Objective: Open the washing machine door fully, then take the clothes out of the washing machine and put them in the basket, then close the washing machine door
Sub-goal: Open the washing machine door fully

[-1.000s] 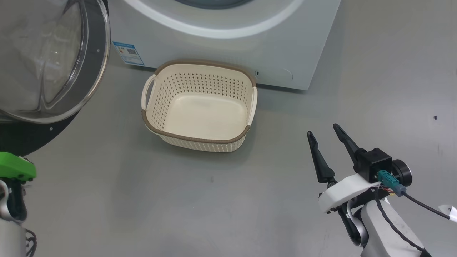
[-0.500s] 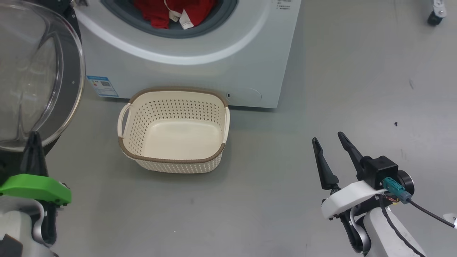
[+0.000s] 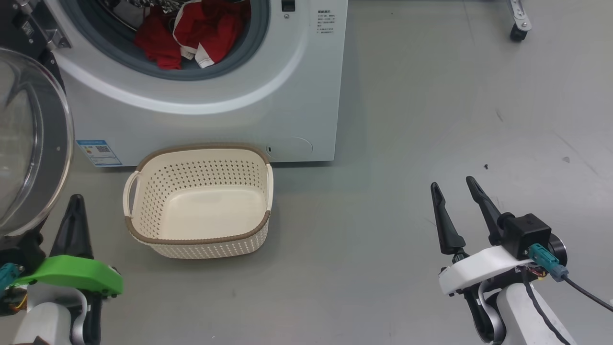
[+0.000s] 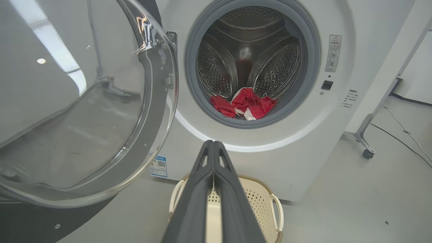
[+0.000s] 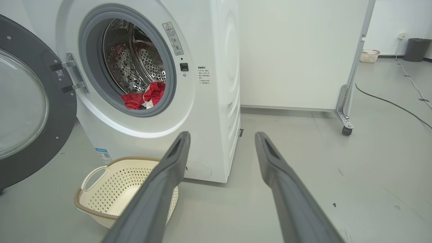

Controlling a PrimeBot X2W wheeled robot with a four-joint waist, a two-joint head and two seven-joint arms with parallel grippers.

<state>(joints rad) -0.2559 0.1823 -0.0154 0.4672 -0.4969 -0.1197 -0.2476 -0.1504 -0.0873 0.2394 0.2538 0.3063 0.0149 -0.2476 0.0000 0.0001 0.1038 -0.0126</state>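
Left wrist view: my left gripper point(image 4: 213, 145) has its two dark fingers pressed flat together with nothing between them, aimed at the white front below the porthole. In the head view, my right gripper point(image 3: 451, 183) hangs low on the right over bare floor point(image 3: 392, 143), fingers spread wide and empty, well apart from everything I have to handle.

Below my left fingers, the basket point(image 3: 201, 146) stands on the floor just in front of the washing machine point(image 3: 215, 120), with nothing in it. The washing machine door point(image 4: 101, 118) is swung out on its hinges to my left, its glass bowl bulging beside my left arm, and the porthole is clear. The clothes point(image 4: 249, 106) lie in a red heap with white trim at the bottom front of the drum point(image 4: 249, 50), resting against the lower lip of the grey gasket point(image 4: 192, 84).

I judge the door step done, or nearly so, and the unloading not yet begun. Next, one gripper has to go in low through the porthole. My left one is nearer but would first have to part its fingers, and it must keep off the door rim. The fabric is soft and looks like more than one piece, so I expect more than one trip to the basket.
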